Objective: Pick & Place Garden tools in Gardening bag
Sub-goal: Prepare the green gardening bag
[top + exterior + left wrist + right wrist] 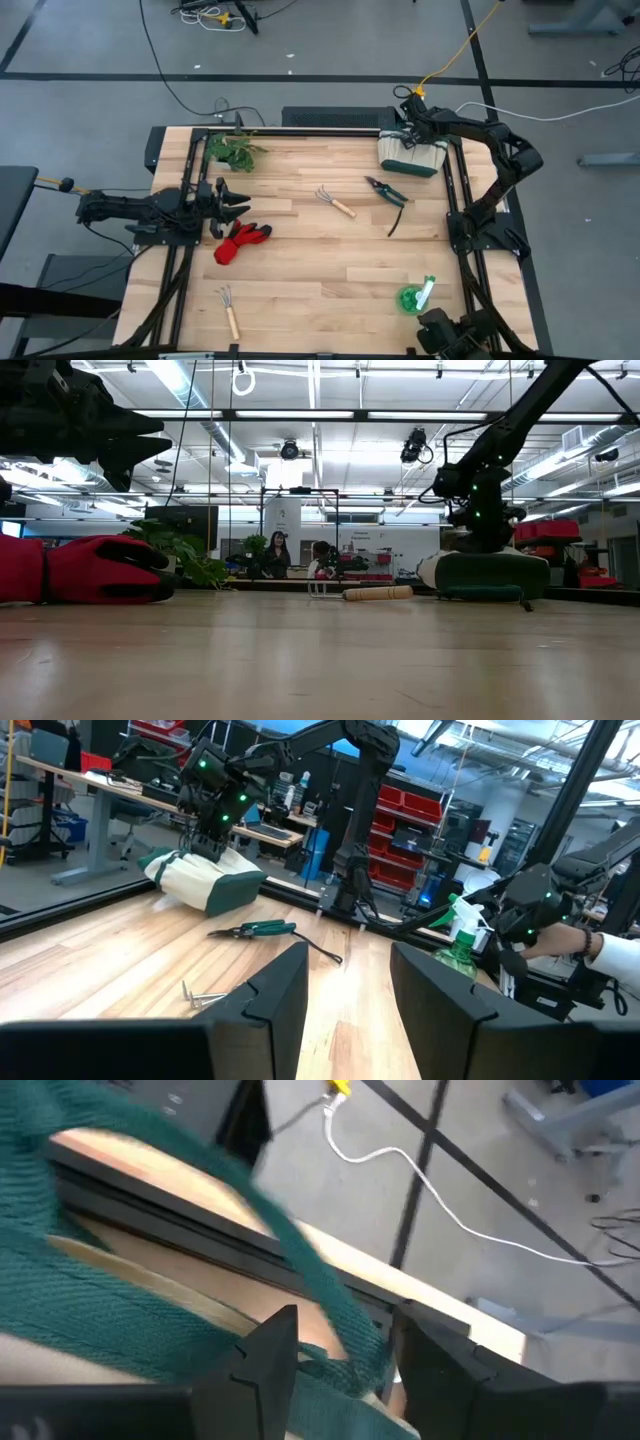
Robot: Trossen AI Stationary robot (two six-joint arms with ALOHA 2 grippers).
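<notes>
Starting at the left edge: left gripper [238,201] hanging just above the red gloves [241,241], fingers spread apart, nothing between them. One pair of gloves, lying right below it on the wood. One leafy plant [232,150] up by the far-left corner. Two rakes total: one rake [230,311] near the front-left edge, another rake [335,201] about mid-table. Then one pair of pruning shears [387,191] just right of that, blades closed. One green spray bottle with a white and green spray head down at the front right. One gardening bag [411,156] tipped at the far-right corner, right gripper [336,1367] down at its green trim, jaws parted around the fabric, not clearly pinching.
</notes>
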